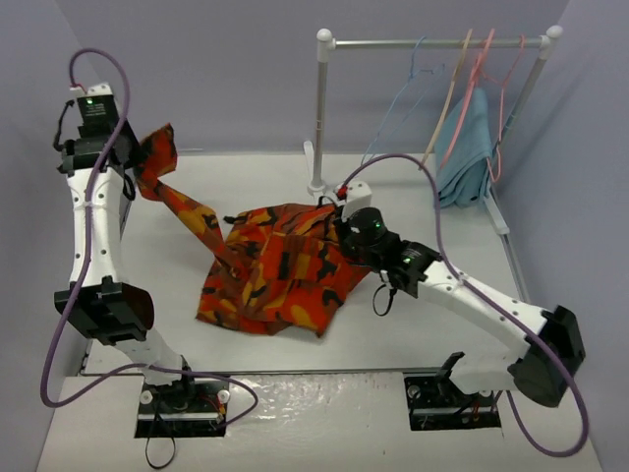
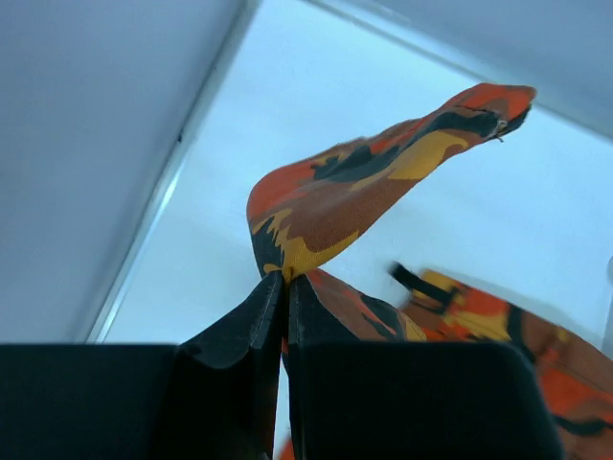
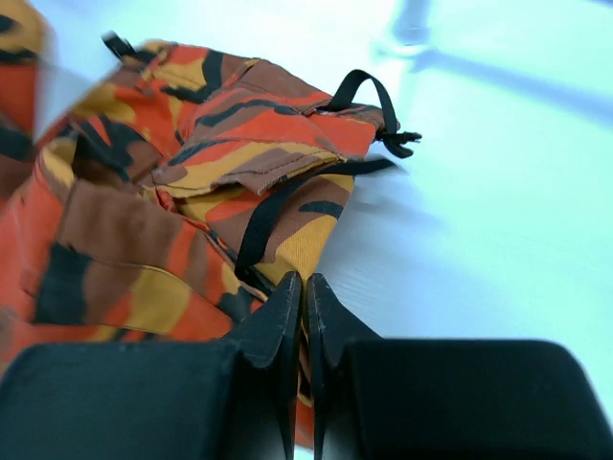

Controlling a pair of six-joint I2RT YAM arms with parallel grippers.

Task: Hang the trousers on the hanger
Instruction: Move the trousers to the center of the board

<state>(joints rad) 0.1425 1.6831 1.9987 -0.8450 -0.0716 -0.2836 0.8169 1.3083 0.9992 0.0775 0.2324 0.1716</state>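
Note:
The camouflage trousers (image 1: 275,265) lie bunched mid-table, one leg stretched up and left. My left gripper (image 1: 138,162) is shut on that leg's end, held above the table at the far left; in the left wrist view the fabric (image 2: 354,192) sticks out past the closed fingertips of the left gripper (image 2: 285,278). My right gripper (image 1: 339,231) is shut on the trousers' right edge near a black strap; the right wrist view shows cloth (image 3: 192,192) pinched between the fingers of the right gripper (image 3: 305,280). The light-blue wire hanger (image 1: 403,93) hangs on the rail at the back right.
A white rack (image 1: 432,42) stands at the back right on a post (image 1: 319,118). On it hang a tan hanger (image 1: 447,93), a pink hanger (image 1: 506,79) and a teal cloth (image 1: 467,147). A wall runs close along the table's left side.

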